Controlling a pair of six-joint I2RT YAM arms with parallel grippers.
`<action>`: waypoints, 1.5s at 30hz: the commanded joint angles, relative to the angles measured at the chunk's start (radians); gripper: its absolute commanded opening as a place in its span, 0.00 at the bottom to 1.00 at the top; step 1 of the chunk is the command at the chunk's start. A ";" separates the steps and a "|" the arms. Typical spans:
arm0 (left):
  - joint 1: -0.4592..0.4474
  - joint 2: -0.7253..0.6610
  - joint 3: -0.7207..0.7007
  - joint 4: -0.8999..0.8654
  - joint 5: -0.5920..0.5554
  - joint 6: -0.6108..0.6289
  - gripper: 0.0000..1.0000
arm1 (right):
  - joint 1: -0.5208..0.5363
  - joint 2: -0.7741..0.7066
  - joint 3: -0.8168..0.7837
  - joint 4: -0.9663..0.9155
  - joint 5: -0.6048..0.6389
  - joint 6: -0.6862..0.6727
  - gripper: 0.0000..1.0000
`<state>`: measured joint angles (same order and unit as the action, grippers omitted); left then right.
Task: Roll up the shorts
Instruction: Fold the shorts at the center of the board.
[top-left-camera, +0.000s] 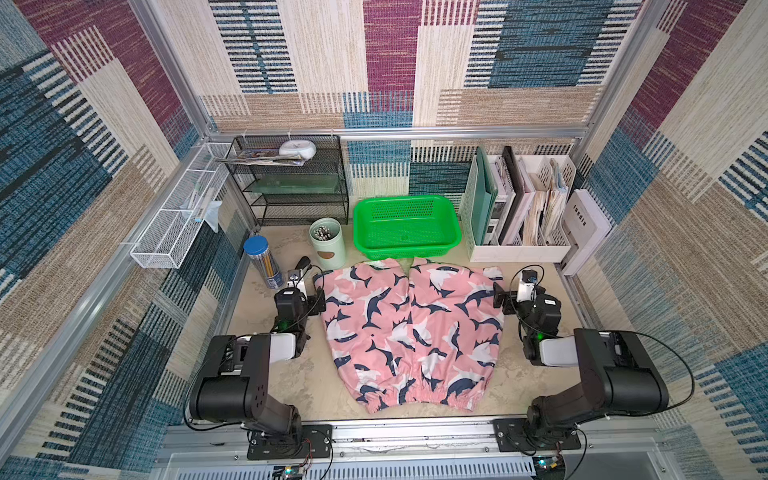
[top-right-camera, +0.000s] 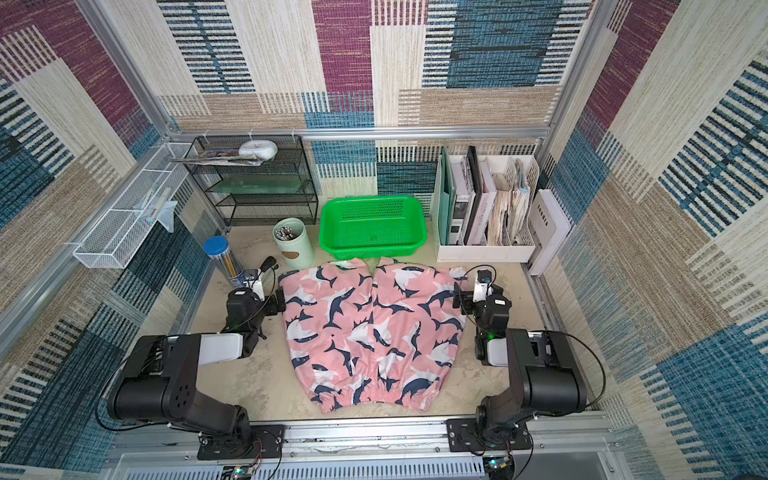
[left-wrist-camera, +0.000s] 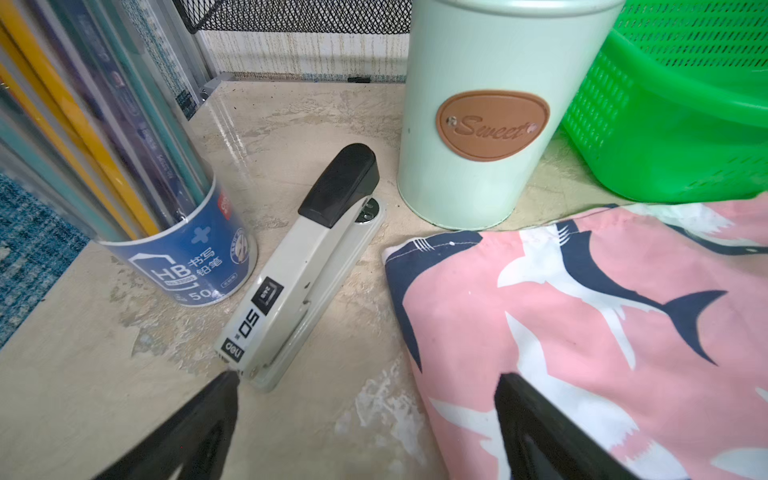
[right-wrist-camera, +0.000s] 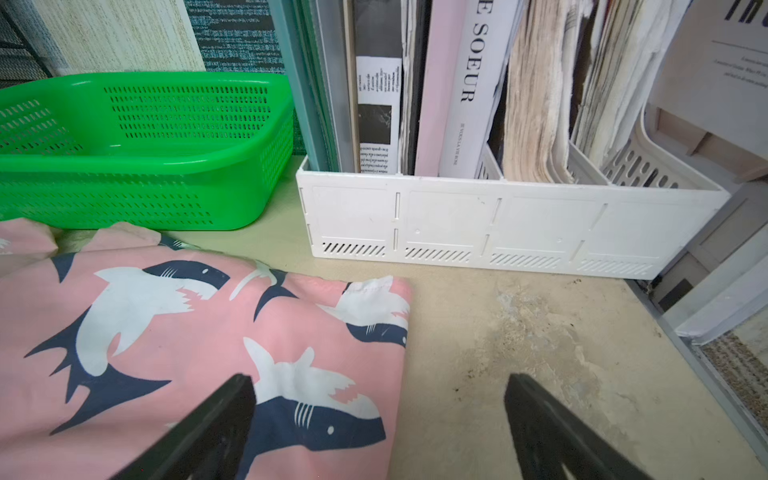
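Shorts (top-left-camera: 409, 332): pink fabric printed with navy-and-white sharks, spread flat and unrolled at the centre of both top views (top-right-camera: 372, 332); gathered elastic waistband toward the lower frame edge, leg hems toward the green basket (top-left-camera: 406, 226), nearly touching its front wall.

Left gripper (left-wrist-camera: 365, 419): jaws spread wide, nothing held; left of centre in a top view (top-left-camera: 316, 300), one finger over the shorts' outer edge, the other over bare tabletop by the stapler (left-wrist-camera: 305, 266).

Right gripper (right-wrist-camera: 380, 424): jaws spread wide, nothing held; right of centre in a top view (top-left-camera: 500, 298), straddling the opposite edge of the shorts.

Stapler: grey body, black handle, lying between the blue pencil tub (left-wrist-camera: 183, 253) and the mint canister (left-wrist-camera: 486, 112) labelled "Sweet".

White file organizer (top-left-camera: 519, 208): upper right of centre, holding folders and magazines, just beside the basket.

Black mesh shelf (top-left-camera: 291, 183): upper left of centre.
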<state>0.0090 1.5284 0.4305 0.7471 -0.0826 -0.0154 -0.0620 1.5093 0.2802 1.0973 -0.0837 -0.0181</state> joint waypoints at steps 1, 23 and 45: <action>0.000 -0.003 0.002 0.022 0.004 0.006 1.00 | 0.000 0.001 0.006 0.031 -0.003 0.000 0.99; 0.005 -0.002 0.005 0.017 0.015 0.005 1.00 | -0.001 0.001 0.008 0.029 -0.006 0.001 0.99; -0.235 -0.324 0.372 -0.630 0.001 0.043 0.89 | -0.001 -0.090 0.495 -0.868 0.019 0.109 0.99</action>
<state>-0.1669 1.2289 0.7708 0.2317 -0.0578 -0.0151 -0.0631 1.4017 0.7166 0.4801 -0.0753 0.0437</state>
